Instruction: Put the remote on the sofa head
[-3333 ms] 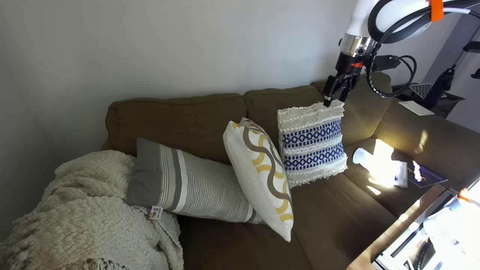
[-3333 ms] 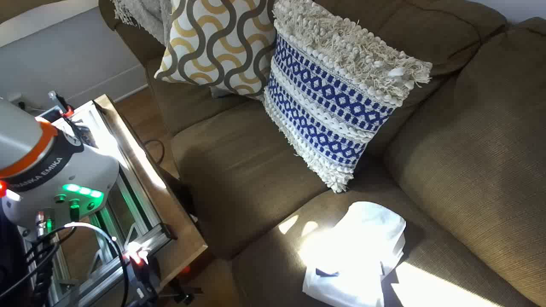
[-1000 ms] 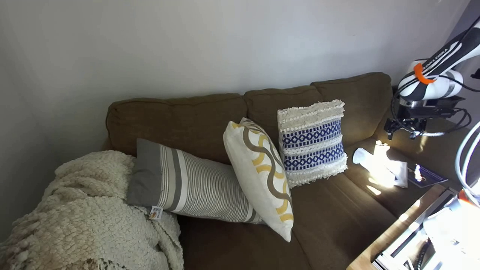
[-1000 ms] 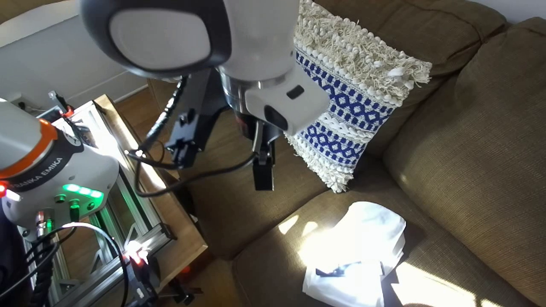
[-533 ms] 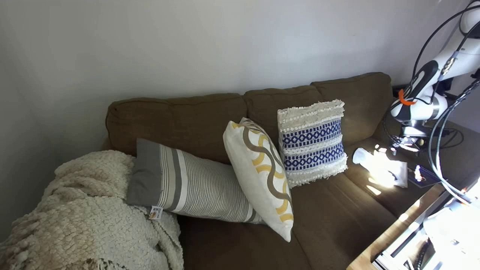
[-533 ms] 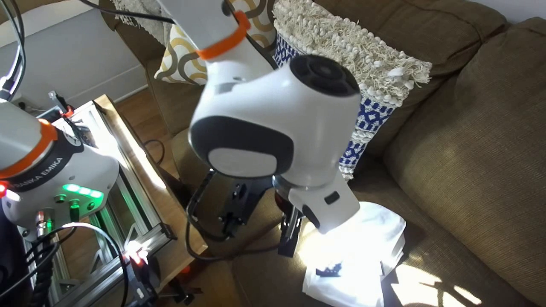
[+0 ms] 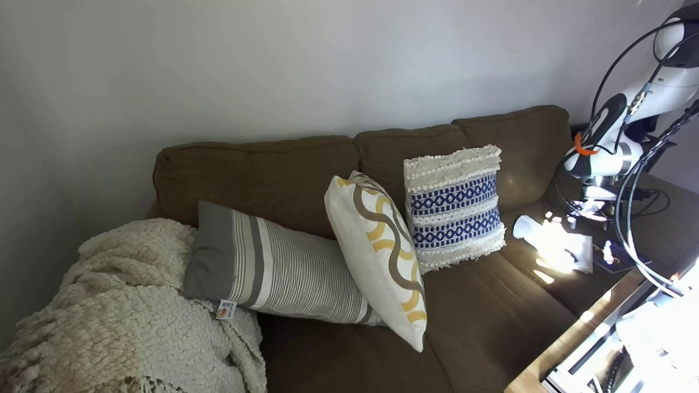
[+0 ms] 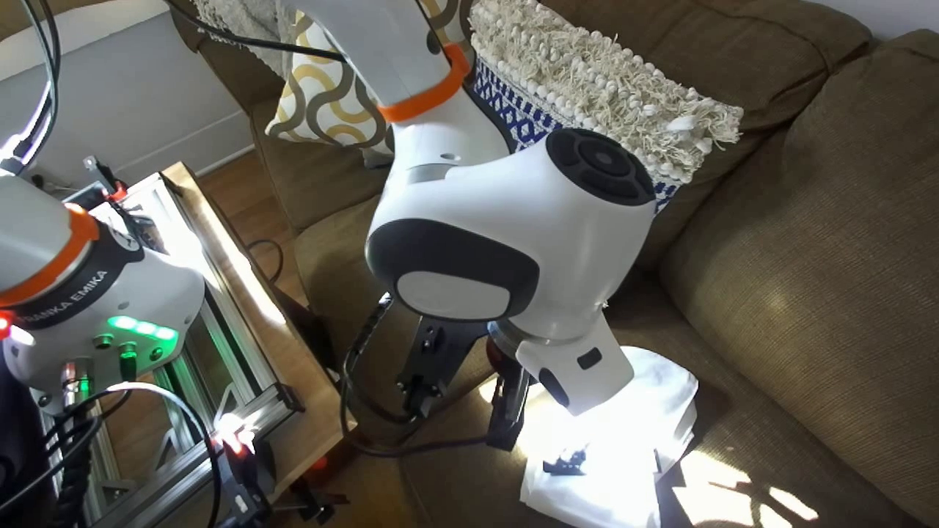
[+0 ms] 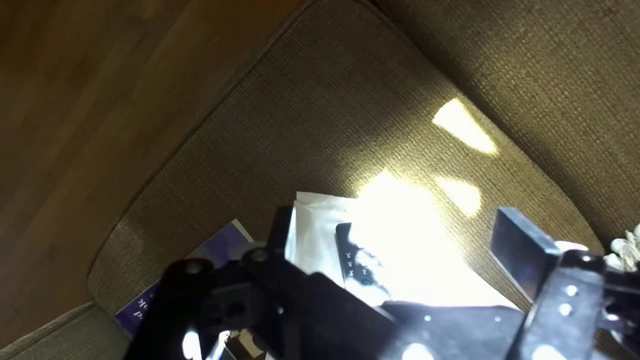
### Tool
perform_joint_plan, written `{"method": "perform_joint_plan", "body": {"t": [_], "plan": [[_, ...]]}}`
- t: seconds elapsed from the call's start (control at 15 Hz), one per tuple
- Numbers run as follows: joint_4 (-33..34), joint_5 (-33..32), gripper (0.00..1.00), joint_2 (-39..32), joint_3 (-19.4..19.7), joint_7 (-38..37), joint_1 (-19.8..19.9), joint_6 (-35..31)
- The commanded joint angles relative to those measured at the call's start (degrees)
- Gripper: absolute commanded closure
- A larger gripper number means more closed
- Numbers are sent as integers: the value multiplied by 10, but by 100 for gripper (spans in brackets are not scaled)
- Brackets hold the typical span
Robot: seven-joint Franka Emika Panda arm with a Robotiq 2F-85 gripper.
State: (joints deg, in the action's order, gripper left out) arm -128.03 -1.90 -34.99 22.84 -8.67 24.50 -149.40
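The black remote (image 9: 347,259) lies on a white cloth or bag (image 9: 320,225) on the sofa seat. Strong sunlight washes out much of the remote; a dark part of it shows in an exterior view (image 8: 565,465). My gripper (image 9: 402,240) is open and empty. In the wrist view its fingers stand wide apart, with the remote between them, nearer the left finger. In an exterior view the gripper (image 8: 506,414) hangs over the white cloth. The sofa head (image 7: 256,147) is the top ridge of the brown backrest along the wall.
A blue-white fringed pillow (image 7: 456,213), a wavy-patterned pillow (image 7: 377,262) and a striped pillow (image 7: 295,270) lean on the backrest. A purple booklet (image 9: 220,247) lies beside the cloth. The sofa armrest (image 7: 671,218) and the robot's wooden table (image 8: 315,411) are close.
The arm has swung from the fringed pillow's top toward the armrest end and come down over the white cloth. In the last half second it shifted slightly. The pillows have not moved.
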Motion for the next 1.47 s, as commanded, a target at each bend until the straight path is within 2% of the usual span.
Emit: {"method": "perform_joint_plan", "body": {"t": [0.0,0.2,0.4,0.47,0.53,0.6,0.8,0.87,0.93,1.13,1.2,1.27,1.4], "plan": [[8,53,0,-11,-44,57,49,-47],[43,154,0,-48,-146,181,164,-108],[110,245,0,-105,-237,303,274,-75],[132,248,0,-127,-261,332,314,-63],[159,230,0,-146,-265,339,336,-43],[183,213,0,-168,-261,345,344,-25],[261,162,0,-214,-214,315,338,30],[280,152,0,-220,-194,278,321,49],[227,164,0,-190,-220,311,342,14],[267,154,0,-211,-206,291,333,36],[256,151,0,-211,-216,317,332,-11],[258,132,0,-223,-199,309,312,-50],[267,108,0,-237,-198,311,309,-87]]}}
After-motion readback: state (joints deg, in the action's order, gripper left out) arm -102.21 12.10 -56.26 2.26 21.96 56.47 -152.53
